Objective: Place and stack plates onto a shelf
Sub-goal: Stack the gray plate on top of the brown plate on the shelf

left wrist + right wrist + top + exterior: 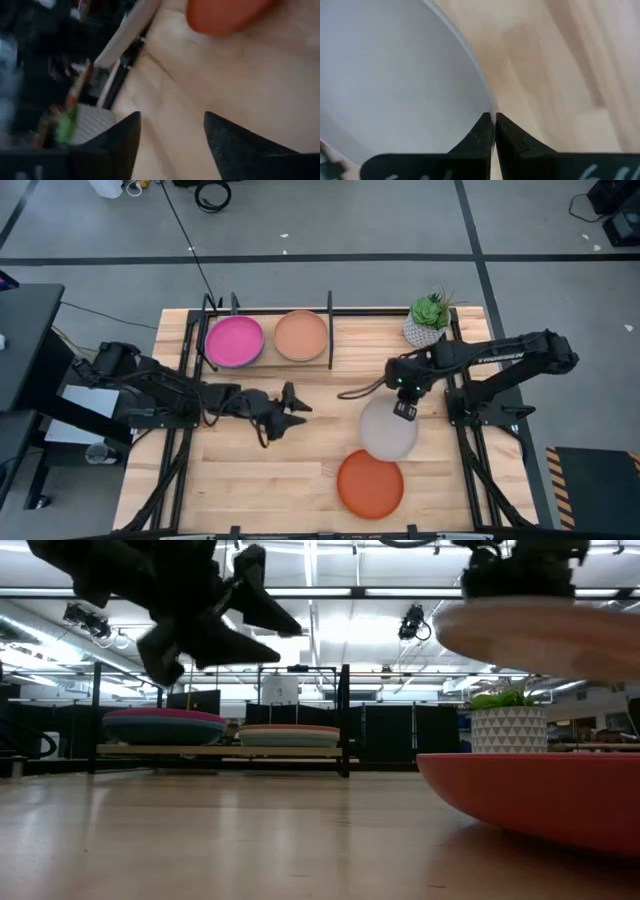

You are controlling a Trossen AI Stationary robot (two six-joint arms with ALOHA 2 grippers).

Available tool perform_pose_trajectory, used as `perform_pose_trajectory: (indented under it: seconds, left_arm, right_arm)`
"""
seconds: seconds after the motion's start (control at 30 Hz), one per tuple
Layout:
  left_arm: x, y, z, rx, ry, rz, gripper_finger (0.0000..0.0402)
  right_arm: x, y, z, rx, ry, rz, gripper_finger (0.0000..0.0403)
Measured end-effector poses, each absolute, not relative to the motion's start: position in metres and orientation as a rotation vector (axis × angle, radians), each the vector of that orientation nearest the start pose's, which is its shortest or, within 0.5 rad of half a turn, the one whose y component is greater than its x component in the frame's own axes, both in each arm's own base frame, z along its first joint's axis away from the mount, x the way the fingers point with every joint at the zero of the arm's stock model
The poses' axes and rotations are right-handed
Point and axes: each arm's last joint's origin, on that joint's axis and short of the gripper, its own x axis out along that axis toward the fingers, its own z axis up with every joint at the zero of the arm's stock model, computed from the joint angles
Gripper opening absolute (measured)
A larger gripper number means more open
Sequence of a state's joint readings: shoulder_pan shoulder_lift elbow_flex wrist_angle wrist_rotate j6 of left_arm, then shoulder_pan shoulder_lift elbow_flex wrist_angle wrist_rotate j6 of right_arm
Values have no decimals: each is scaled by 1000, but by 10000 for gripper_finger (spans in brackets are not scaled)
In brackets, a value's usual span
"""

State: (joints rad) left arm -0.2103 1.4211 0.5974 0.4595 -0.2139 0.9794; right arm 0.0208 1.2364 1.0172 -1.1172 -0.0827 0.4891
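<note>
The right gripper [493,131] was clamped tight on the rim of the grey plate [388,430], fingers [479,132] squeezed so close you could barely see a gap. In the low view that plate hung in the air above the orange plate [370,484], which sat flat on the table [250,480] near the front edge.

The left gripper [297,408] was spread wide with nothing in it — just hovering over bare wood mid-table, tips pointing toward the right arm.

The shelf [330,330] stood at the back with the magenta plate [234,341] on top in the left bay and the peach plate [301,336] in the right. From table height both looked like stacks, something teal-ish under each, but I couldn't make out how many. The potted plant [429,319] sat just right of the shelf.

The left wrist view was smeared — an orange blob, wood grain, the potted plant and the gripper's own fingers among the blur.
</note>
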Motion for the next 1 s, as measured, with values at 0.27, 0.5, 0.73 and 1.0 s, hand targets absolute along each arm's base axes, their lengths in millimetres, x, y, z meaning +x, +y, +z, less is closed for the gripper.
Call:
perform_pose_trajectory:
  seconds: [0.27, 0.5, 0.73, 1.0]
  left_arm:
    - [299, -62, 182, 1412, 289, -61, 267]
    - [325, -66, 180, 1591, 280, -84, 268]
    - [345, -61, 178, 1664, 261, -112, 268]
    - [357, -63, 179, 1733, 188, -172, 234]
  right_arm:
    - [230, -19, 252, 578, 1283, -192, 16]
    - [246, -31, 235, 653, 1307, -154, 16]
    - [259, -37, 235, 653, 1279, -138, 16]
    - [268, -38, 247, 628, 1232, -115, 16]
